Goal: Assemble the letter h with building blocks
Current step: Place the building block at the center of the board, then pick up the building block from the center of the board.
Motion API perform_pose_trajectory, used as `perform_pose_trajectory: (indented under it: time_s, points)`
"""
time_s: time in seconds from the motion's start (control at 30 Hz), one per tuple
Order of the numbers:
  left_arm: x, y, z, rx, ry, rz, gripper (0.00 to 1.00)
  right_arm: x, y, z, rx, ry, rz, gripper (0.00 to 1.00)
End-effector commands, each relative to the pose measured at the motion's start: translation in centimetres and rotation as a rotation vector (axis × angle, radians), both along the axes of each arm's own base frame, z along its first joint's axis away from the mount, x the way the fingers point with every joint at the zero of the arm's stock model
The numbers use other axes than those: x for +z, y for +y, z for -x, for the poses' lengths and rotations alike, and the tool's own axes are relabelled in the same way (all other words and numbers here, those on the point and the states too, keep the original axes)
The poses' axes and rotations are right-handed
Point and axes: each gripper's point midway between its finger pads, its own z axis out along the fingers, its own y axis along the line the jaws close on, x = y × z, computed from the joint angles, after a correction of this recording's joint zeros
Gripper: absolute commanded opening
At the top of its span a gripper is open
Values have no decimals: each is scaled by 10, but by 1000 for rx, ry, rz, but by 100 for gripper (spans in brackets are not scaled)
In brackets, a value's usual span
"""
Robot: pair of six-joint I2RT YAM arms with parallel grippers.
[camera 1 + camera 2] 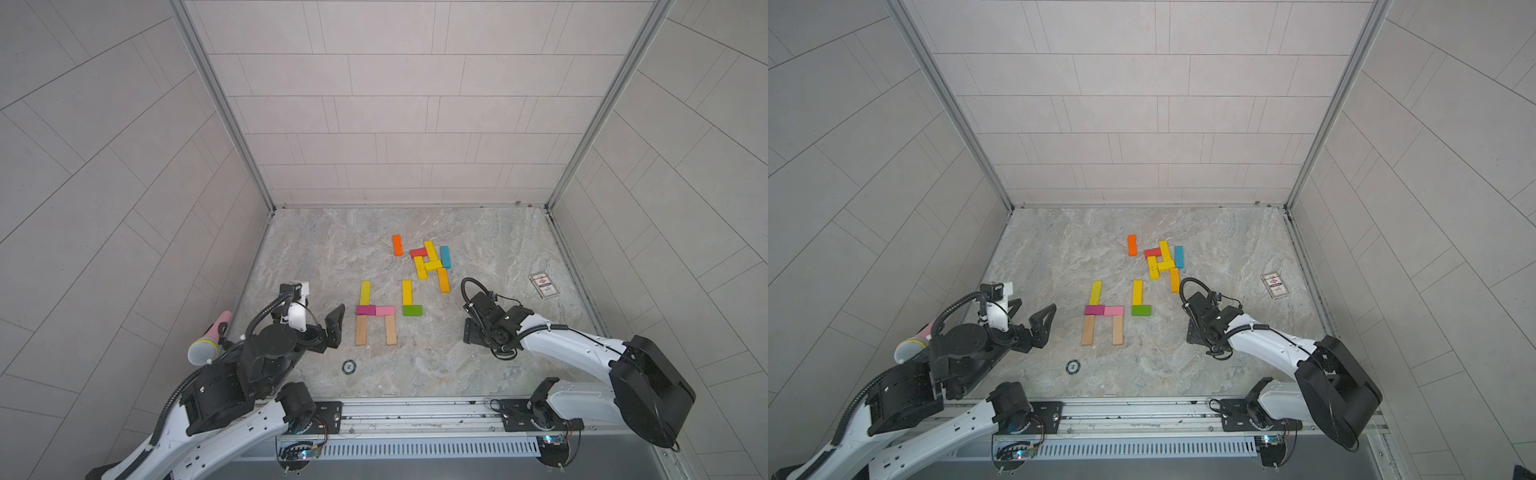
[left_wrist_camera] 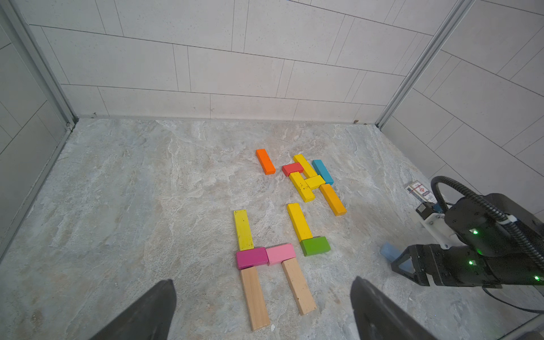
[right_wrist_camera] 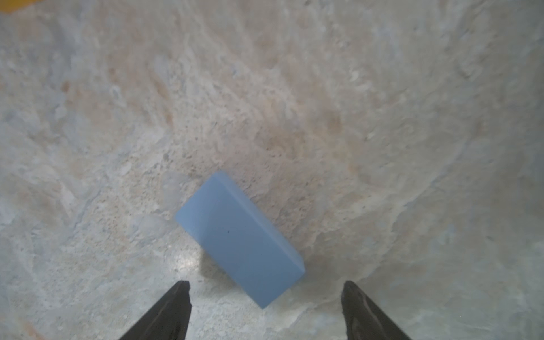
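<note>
Near the table's middle lie a yellow bar (image 1: 365, 292), a magenta block (image 1: 365, 310), a pink block (image 1: 385, 310) and two plain wood bars (image 1: 361, 330) (image 1: 390, 330), touching. Right of them a yellow bar (image 1: 407, 292) meets a green block (image 1: 412, 310). Further back is a loose cluster of orange (image 1: 397, 245), red, yellow and teal (image 1: 445, 257) blocks. My right gripper (image 3: 265, 282) (image 1: 471, 330) points down, open, over a light blue block (image 3: 240, 238) (image 2: 388, 251) lying free on the table. My left gripper (image 2: 265, 279) (image 1: 320, 316) hovers wide open, left of the wood bars.
A printed white card (image 1: 544, 285) lies at the right. A microphone (image 1: 208, 340) sits by the left arm. A small round disc (image 1: 348, 366) rests near the front. Tiled walls close three sides; a metal rail (image 1: 415, 409) runs along the front edge.
</note>
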Motion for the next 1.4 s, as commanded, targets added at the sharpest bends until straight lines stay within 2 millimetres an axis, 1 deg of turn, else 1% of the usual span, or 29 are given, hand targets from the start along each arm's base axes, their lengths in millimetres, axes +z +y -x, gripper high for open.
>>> perform_pose_trajectory:
  time_s: [0.0, 0.07, 0.13, 0.2, 0.3, 0.4, 0.47, 0.53, 0.63, 0.73, 0.8, 0.87, 0.9, 0.93, 1.0, 1.03, 1.07, 1.13, 1.2, 1.3, 1.37]
  points:
    - [-4, 0, -1, 1, 3, -15, 100, 4, -9, -7, 2, -14, 54, 83]
    - [-4, 0, 0, -1, 4, -14, 100, 12, 1, -14, -10, -29, 6, 84]
    - [-4, 0, -1, -2, 5, -15, 100, 12, 10, -17, -6, -29, -39, 84]
    - [-3, 0, -1, 1, 3, -14, 100, 12, 12, -21, 11, -26, -22, 83]
    - [-4, 0, -1, 1, 3, -15, 100, 13, 14, -32, 85, -43, 25, 83]
    - [-4, -1, -1, -3, 5, -17, 100, 9, 21, -42, 168, -43, 51, 83]
    - [-5, -2, -1, -5, 10, -22, 100, 4, 31, -46, 224, -28, 39, 82]
    - [-6, -2, -2, -5, 12, -25, 100, -1, 44, -47, 269, -6, -3, 81]
    - [-5, -2, -2, -2, 12, -26, 100, -3, 69, -41, 337, 22, -92, 80]
    - [-5, -1, -2, 1, 9, -23, 100, 4, 94, -32, 406, 24, -160, 79]
    - [-5, 0, -1, 2, 8, -24, 100, 11, 102, -28, 428, 13, -172, 79]
    - [-5, 0, -1, 1, 8, -23, 100, 20, 102, -27, 440, -13, -178, 79]
    - [-5, -1, -1, 1, 8, -23, 100, 24, 98, -27, 425, -23, -163, 79]
    - [-5, -1, -1, -1, 9, -23, 100, 28, 87, -28, 388, -29, -122, 80]
    - [-5, -1, -1, -1, 8, -21, 100, 32, 59, -25, 289, -22, -19, 81]
    - [-5, -1, -1, -4, 10, -20, 100, 33, 48, -22, 231, -26, 7, 82]
    - [-5, -1, -1, -5, 9, -19, 100, 32, 43, -19, 183, -37, 2, 82]
    - [-4, -2, -1, -10, 8, -16, 100, 27, 39, -12, 117, -56, -37, 84]
    - [-3, -2, -1, -9, 6, -12, 100, 28, 37, -11, 85, -84, -32, 84]
    - [-3, -2, 0, -13, 4, -4, 100, 33, 47, -13, 115, -113, -28, 85]
    - [-3, -2, 0, -12, 4, -5, 100, 30, 52, -13, 139, -100, -12, 84]
